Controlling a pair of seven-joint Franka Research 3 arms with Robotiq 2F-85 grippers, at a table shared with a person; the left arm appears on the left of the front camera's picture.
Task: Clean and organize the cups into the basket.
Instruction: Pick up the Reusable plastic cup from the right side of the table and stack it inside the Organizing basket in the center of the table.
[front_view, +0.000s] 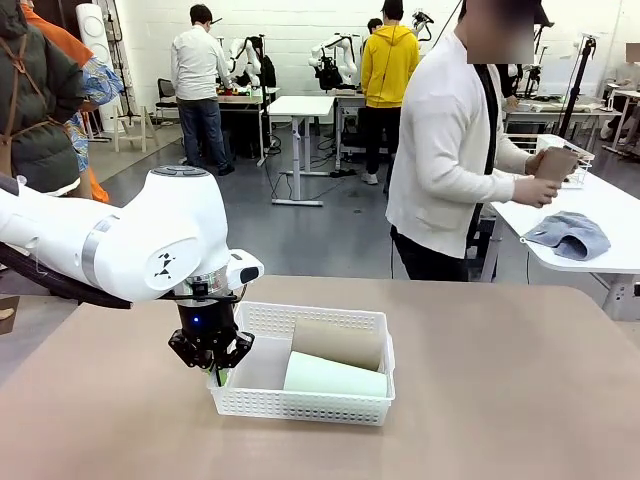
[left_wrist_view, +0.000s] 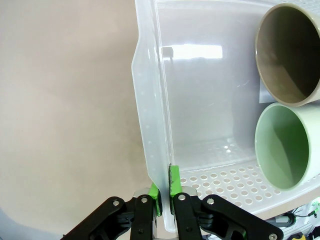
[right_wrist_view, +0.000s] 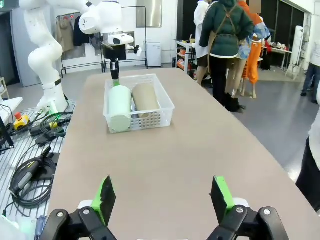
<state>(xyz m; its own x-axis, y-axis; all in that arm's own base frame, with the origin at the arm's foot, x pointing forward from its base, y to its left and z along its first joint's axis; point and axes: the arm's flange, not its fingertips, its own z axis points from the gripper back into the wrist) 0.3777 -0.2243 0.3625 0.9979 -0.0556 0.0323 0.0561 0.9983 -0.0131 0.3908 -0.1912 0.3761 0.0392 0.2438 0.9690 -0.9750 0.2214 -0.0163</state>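
White lattice basket (front_view: 300, 405) is sitting near the table's (front_view: 500, 400) robot-side edge, with mint cup (front_view: 335, 377) and tan cup (front_view: 337, 343) lying inside. Left gripper (front_view: 217, 375) is pinching its wall, the left wrist view showing the pads (left_wrist_view: 155, 197). Right gripper (right_wrist_view: 162, 197) is hanging spread.

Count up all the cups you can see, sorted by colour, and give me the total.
Tan-brown: 2, a tan-brown cup lying in the basket and a second tan-brown cup in the person's hands.
Mint green: 1, the mint green cup lying in the basket.
Total: 3 cups.
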